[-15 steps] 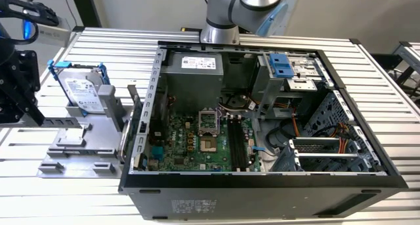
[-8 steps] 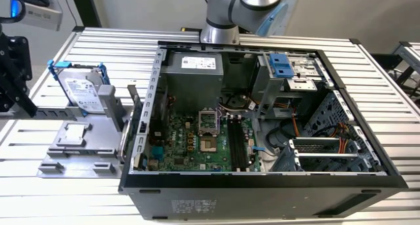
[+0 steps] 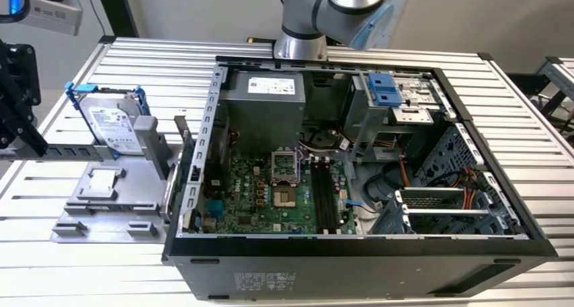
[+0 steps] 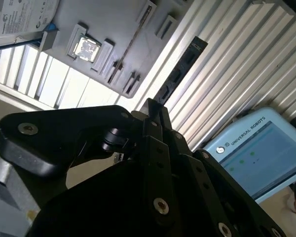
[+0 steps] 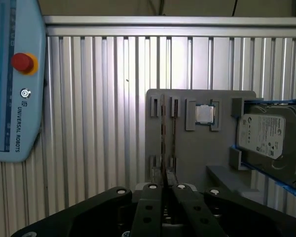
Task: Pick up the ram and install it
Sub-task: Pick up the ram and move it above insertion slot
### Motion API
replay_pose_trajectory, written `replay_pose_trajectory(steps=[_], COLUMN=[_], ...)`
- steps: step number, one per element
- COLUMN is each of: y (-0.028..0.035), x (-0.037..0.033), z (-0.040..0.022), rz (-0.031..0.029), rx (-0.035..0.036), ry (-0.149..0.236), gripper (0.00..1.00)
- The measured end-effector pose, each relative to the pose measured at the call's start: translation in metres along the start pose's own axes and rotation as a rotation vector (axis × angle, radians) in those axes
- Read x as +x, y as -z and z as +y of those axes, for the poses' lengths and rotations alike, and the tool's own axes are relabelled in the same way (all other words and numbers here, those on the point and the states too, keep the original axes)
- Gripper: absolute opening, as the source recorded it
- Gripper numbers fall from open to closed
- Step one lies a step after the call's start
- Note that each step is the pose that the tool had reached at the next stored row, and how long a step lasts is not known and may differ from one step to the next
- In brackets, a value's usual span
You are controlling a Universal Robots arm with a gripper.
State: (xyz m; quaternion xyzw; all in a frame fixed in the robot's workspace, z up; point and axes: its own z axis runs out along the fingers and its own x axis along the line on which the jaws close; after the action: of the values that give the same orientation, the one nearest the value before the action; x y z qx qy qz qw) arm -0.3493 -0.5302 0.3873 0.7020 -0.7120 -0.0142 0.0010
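Note:
In both wrist views my gripper (image 5: 165, 186) (image 4: 153, 106) is shut on the ram (image 4: 180, 74), a long dark stick reaching out past the black fingertips. In the first wrist view the ram (image 5: 163, 138) shows edge-on as a thin line. It hangs in the air above the slatted table, near the grey fixture plate (image 5: 197, 148). In the exterior view the open computer case (image 3: 193, 186) lies on the table, with the green board (image 3: 260, 199) inside. The black slot rails (image 3: 324, 199) on that board are bare. The arm's base (image 3: 300, 41) stands behind the case.
The grey fixture (image 3: 107, 206) at the exterior view's left carries a hard drive (image 3: 112, 122) (image 5: 269, 138) and a small square chip (image 5: 204, 113). A pale blue pendant with a red button (image 5: 10, 89) (image 4: 256, 148) lies on the slats. My black gripper hangs at the exterior view's left edge.

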Motion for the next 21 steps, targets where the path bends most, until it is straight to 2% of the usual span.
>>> replay_pose_trajectory(steps=[3,9,14,18,21], y=[0.0001,0.0016,0.0133,0.0146,0.0149], x=[-0.0001,-0.0003,-0.0006,-0.0006,-0.0007], z=[-0.0032,-0.0181,-0.0213,-0.0215,-0.0271], rz=[0.0001,0.0001,-0.0002,-0.0006,-0.0003], rx=[-0.0013,-0.0039,-0.0038,-0.0036,-0.0042], ry=[0.0,0.0,0.0,0.0,0.0], gripper=[0.0,0.0,0.0,0.0,0.0])
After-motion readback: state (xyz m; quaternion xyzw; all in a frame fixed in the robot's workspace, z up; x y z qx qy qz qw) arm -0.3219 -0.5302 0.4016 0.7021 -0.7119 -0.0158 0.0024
